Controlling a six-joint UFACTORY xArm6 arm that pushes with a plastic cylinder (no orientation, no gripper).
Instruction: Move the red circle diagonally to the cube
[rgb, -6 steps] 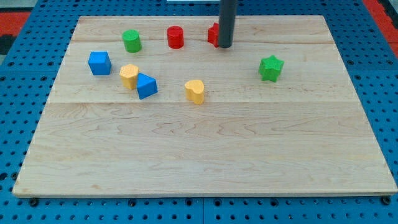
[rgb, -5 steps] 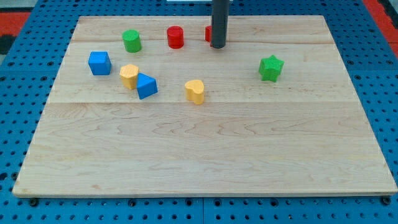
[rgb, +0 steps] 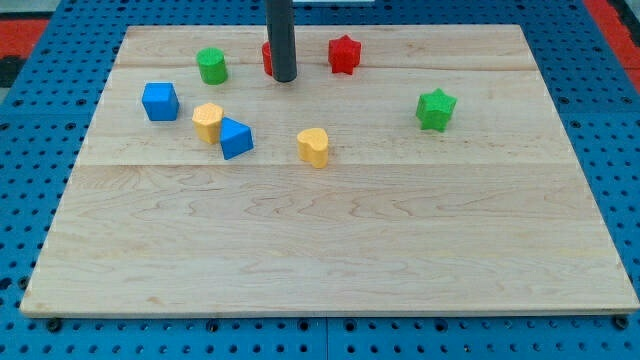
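Note:
The red circle (rgb: 267, 57) stands near the board's top edge, mostly hidden behind my rod; only its left side shows. My tip (rgb: 285, 78) rests just in front of it, at its lower right. The blue cube (rgb: 160, 101) sits at the view's left, down and left of the red circle. A green cylinder (rgb: 211, 66) stands between them, nearer the top.
A red star (rgb: 344, 54) lies right of my rod. A yellow block (rgb: 208, 122) touches a blue wedge-like block (rgb: 236, 138) right of the cube. A yellow heart-like block (rgb: 313, 146) is at centre. A green star (rgb: 435, 109) is at right.
My rod has moved left from in front of the red star to in front of the red circle. The star is now uncovered. No block has visibly moved.

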